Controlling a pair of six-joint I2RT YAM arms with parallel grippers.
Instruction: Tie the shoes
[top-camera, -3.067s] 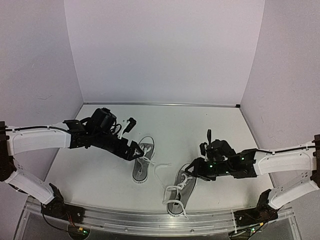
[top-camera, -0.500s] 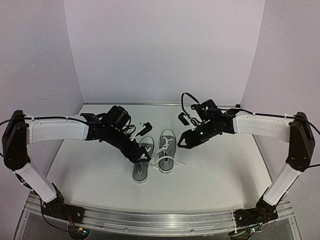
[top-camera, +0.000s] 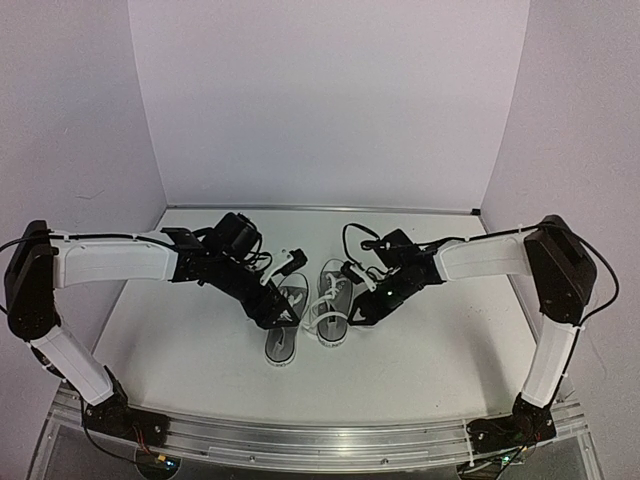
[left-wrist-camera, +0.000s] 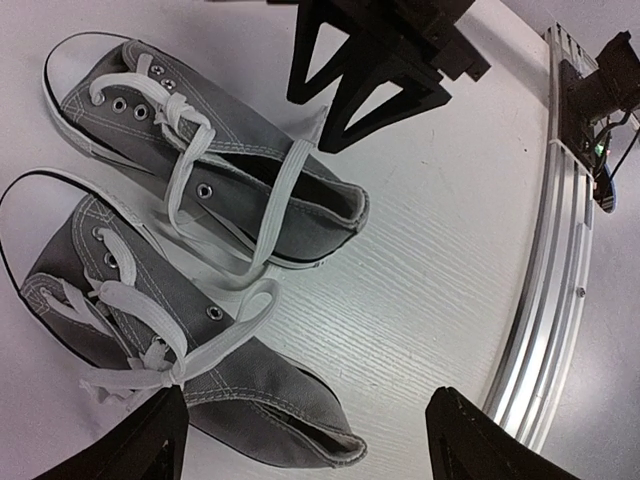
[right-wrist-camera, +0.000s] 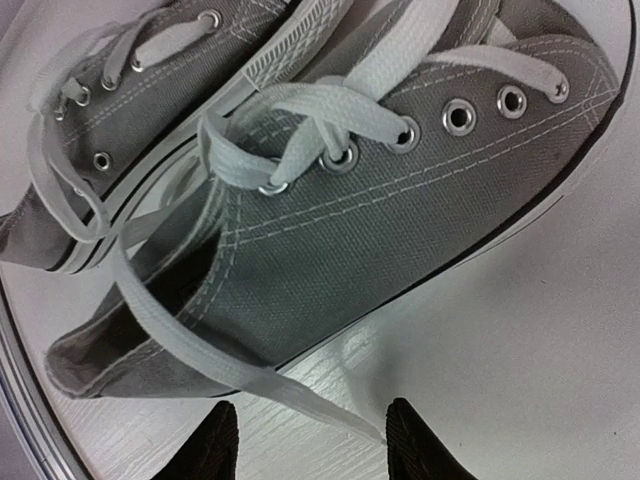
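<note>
Two small grey sneakers with white laces lie side by side mid-table, toes away from me. The left shoe (top-camera: 283, 340) (left-wrist-camera: 150, 330) has its laces bunched in a knot at its outer side. The right shoe (top-camera: 333, 285) (left-wrist-camera: 230, 150) (right-wrist-camera: 400, 220) has loose laces trailing over its side. My left gripper (top-camera: 272, 308) (left-wrist-camera: 305, 440) is open and empty, over the left shoe's heel. My right gripper (top-camera: 362, 308) (right-wrist-camera: 315, 445) is open, low beside the right shoe's outer side. A loose lace end (right-wrist-camera: 340, 415) lies on the table between its fingers (right-wrist-camera: 215, 445).
White walls enclose the table on three sides. An aluminium rail (top-camera: 320, 435) (left-wrist-camera: 560, 230) runs along the near edge, with the arm bases at its two ends. The right gripper's fingers (left-wrist-camera: 370, 70) show in the left wrist view, close to the right shoe.
The right shoe, near the front edge 3 s ago, now lies beside the left shoe. In the last half second my right gripper came down and left to that shoe's side. The left arm barely moved.
</note>
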